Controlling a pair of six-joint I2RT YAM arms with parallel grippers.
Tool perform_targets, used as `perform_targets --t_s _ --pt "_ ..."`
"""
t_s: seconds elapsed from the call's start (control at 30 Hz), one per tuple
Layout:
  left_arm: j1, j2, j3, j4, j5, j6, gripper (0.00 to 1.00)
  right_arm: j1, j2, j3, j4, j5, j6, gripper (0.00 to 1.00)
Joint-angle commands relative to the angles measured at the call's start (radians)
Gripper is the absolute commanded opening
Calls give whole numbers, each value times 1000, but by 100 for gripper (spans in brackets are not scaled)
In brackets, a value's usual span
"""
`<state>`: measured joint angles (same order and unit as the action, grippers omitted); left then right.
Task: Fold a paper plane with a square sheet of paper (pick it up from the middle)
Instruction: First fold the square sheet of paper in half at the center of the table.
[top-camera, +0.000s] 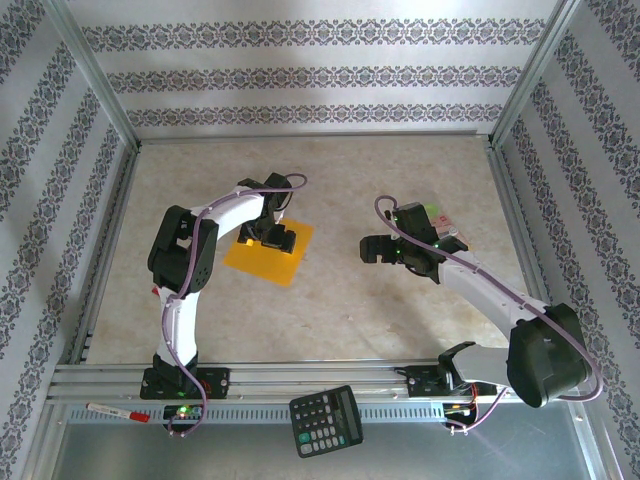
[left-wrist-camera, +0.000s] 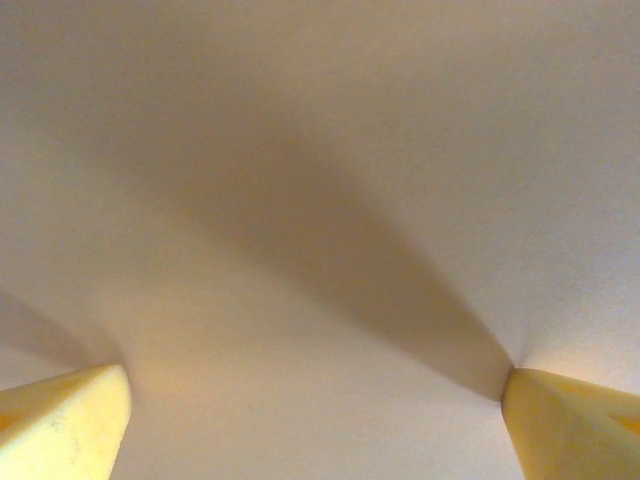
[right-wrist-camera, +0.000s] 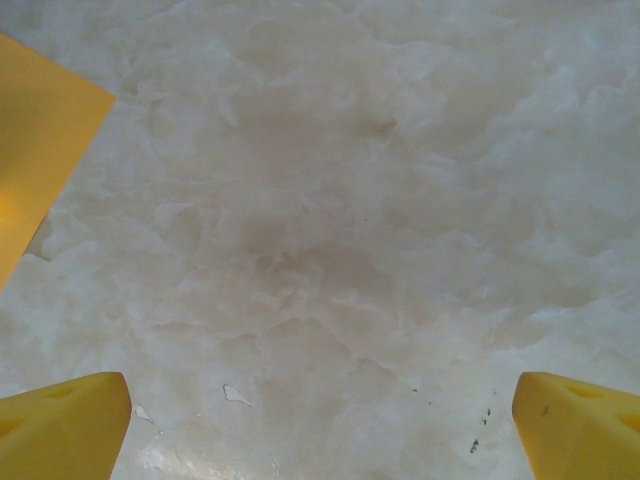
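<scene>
The sheet (top-camera: 262, 264) lies flat on the table (top-camera: 400, 170), left of centre, not yet folded. It is thin and light, limp at the edges. I judge it will slide on the smooth top and crease wherever I pinch it, so the middle is the place to gather it, with a gentle close. My left gripper (top-camera: 272, 238) sits low over that middle, jaws spread wide, holding nothing; whether the fingertips (left-wrist-camera: 70, 425) touch the paper I cannot tell. My right gripper (top-camera: 372, 250) hangs over bare table near the sheet, wide too, empty.
</scene>
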<state>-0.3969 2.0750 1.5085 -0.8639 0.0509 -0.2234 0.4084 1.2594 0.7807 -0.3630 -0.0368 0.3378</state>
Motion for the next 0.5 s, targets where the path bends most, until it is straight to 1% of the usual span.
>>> perform_targets --t_s 0.0,0.47 --pt "12 12 -26 -27 -8 15 93 3 8 23 7 -9 6 98" --pt "18 3 -43 -9 38 13 82 3 3 12 6 -5 9 98"
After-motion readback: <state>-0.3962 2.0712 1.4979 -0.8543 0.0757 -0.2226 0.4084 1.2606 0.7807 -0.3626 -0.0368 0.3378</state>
